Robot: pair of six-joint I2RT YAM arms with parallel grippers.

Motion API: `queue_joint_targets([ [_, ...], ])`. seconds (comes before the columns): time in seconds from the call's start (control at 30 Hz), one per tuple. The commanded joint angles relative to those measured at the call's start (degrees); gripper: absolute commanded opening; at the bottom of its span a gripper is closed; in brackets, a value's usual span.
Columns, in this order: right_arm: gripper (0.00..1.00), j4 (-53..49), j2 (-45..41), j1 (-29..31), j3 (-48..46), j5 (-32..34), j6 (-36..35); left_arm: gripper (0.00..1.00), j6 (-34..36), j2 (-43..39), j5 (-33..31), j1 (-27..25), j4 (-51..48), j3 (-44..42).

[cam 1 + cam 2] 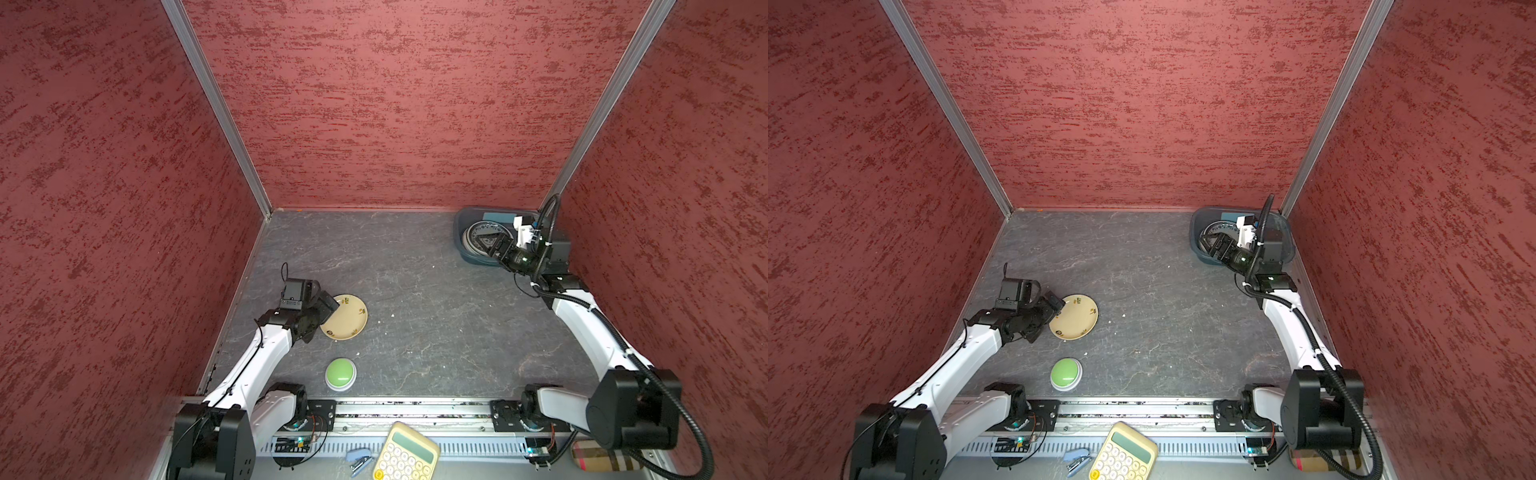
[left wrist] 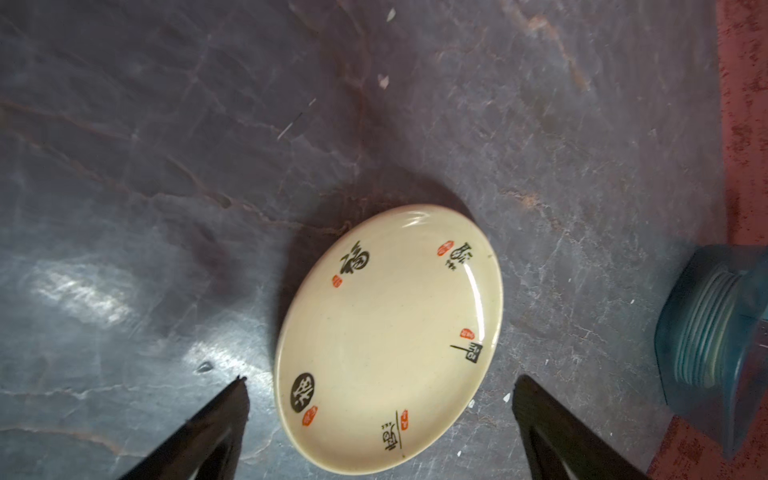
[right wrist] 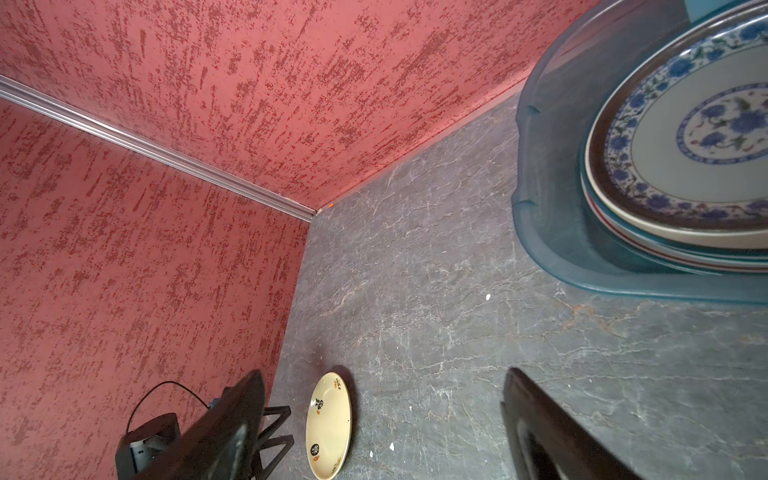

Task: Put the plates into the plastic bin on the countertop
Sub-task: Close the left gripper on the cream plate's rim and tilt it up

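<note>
1. One cream plate [image 1: 347,318] lies flat on the countertop [image 1: 415,291], near its left edge.
2. The left gripper [image 2: 378,382] hangs at that plate's rim, jaws wide apart, gripping nothing.
3. The bin [image 1: 459,235] sits in the far right corner, with a stack of plates [image 3: 665,174] inside.
4. The right gripper [image 1: 498,246] hovers over the bin, jaws spread, empty.
5. A green button [image 1: 340,372] stands near the front edge.

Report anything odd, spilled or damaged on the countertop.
Small white flecks litter the countertop near the cream plate, like chips or crumbs. Nothing else: that plate lies flat, the other plates sit stacked in the bin.
</note>
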Motion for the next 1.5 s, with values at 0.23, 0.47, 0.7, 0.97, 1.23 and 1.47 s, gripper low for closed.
queue_joint_targets([
  [0.23,0.9,-1.4,-1.4,0.2,0.1,2.9,-0.9,0.92,0.0,4.1,1.7,0.8,5.0,-3.4],
  [0.47,0.9,-1.7,-1.6,0.1,0.4,4.6,-0.4,0.83,-0.6,4.6,2.7,0.8,10.0,-6.5],
  [0.7,0.9,-1.0,-1.2,0.2,0.1,5.4,0.9,0.71,-0.6,5.1,4.5,1.4,14.2,-8.7],
  [0.97,0.89,0.2,-1.7,0.2,-0.7,5.0,2.2,0.5,-0.6,7.7,7.2,1.8,19.4,-9.9],
  [1.23,0.89,-0.3,-1.3,0.2,-0.7,5.4,2.5,0.35,-1.0,11.6,8.3,2.0,22.9,-10.0],
  [1.47,0.89,-0.2,-1.2,0.2,-0.7,5.3,2.8,0.2,0.5,16.4,9.3,3.0,25.3,-8.5],
])
